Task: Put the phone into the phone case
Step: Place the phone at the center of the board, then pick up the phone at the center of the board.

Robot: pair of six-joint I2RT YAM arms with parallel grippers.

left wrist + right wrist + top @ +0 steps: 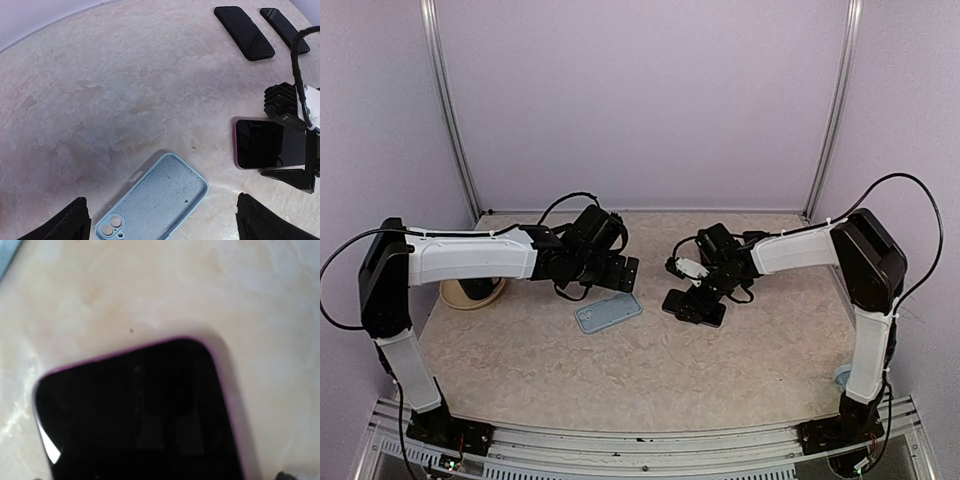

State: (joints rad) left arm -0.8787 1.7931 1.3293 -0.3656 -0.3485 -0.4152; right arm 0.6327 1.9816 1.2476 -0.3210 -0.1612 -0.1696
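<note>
The light blue phone case point(608, 312) lies open side up in the middle of the table, and in the left wrist view point(155, 200) its camera hole is at the near end. The black phone point(698, 310) with a purple rim lies flat, screen up, to the right of the case. It fills the lower middle of the right wrist view point(135, 415). My left gripper point(612, 272) hovers just behind the case, wide open and empty, with its fingertips point(65, 222) well above the table. My right gripper point(692, 292) is low over the phone, its jaws apart astride the phone's width.
Two flat black slabs point(243, 32) lie on the table beyond the phone. A tan round dish point(470, 292) sits under the left arm at the left. A small pale blue thing point(842, 377) lies by the right arm's base. Walls enclose the back and sides.
</note>
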